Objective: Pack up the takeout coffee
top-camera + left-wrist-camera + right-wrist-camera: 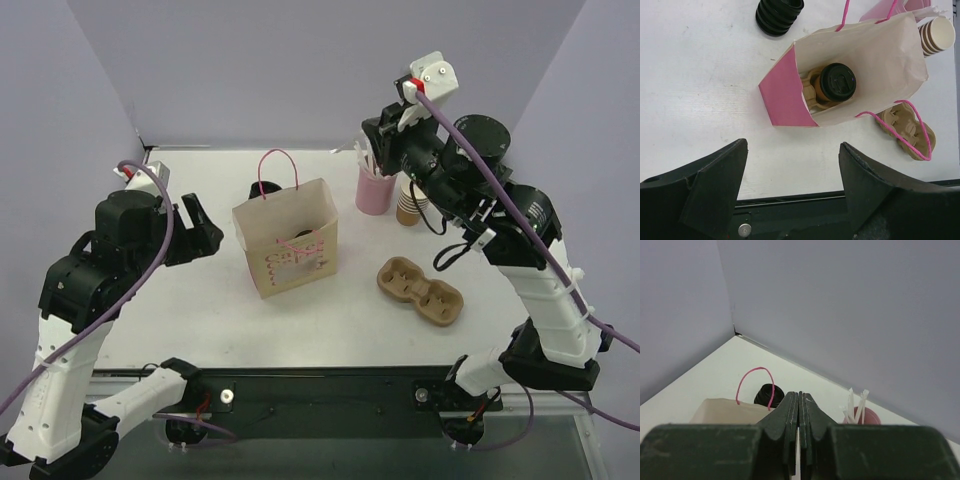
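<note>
the coffee [837, 82] sits upright in a holder [812, 92] inside the bag [880, 55], centre frame, likely to stop tipping; left fingers [715, 185] hang released at frame bottom, right fingers [790, 415] clenched on nothing.

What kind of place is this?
Probably a robotics lab bench staged for coffee packing: two robot arms on a white table, plain grey walls, a tan paper bag with pink handles, stacked cream paper cups.
</note>
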Robot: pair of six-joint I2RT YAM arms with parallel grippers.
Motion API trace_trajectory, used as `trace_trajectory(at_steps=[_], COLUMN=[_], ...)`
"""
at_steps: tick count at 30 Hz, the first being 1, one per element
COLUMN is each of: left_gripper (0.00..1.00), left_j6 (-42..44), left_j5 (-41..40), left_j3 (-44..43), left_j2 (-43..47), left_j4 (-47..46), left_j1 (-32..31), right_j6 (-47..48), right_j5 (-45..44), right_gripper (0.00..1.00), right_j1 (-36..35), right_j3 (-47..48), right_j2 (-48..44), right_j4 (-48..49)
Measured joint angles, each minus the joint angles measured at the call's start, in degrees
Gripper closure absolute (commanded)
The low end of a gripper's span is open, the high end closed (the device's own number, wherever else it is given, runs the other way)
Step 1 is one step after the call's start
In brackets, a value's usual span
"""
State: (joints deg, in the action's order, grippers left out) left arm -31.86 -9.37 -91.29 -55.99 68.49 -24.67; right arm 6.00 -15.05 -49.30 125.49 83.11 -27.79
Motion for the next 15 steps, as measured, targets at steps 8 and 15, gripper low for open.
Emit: trace_trajectory(at_steps=[8,15], left_gripper=[0.16,0.17], left_j6=[0.7,0.6], left_j5=[-1.4,-2.8], left_j3=[0.0,0.2], left_j2=[1.4,2.2], left_j4=[-0.1,-0.1], left_j1=[0.0,0.0], right_j6=[0.6,-1.6], right_j5=[-5.2,-4.9], right_gripper=[1.00,1.00], right_j1=[-11.6,-14.2], right_j3=[-1.5,-7.2], right_j2=[-0.7,-0.5], right_j4=[-0.7,-1.2])
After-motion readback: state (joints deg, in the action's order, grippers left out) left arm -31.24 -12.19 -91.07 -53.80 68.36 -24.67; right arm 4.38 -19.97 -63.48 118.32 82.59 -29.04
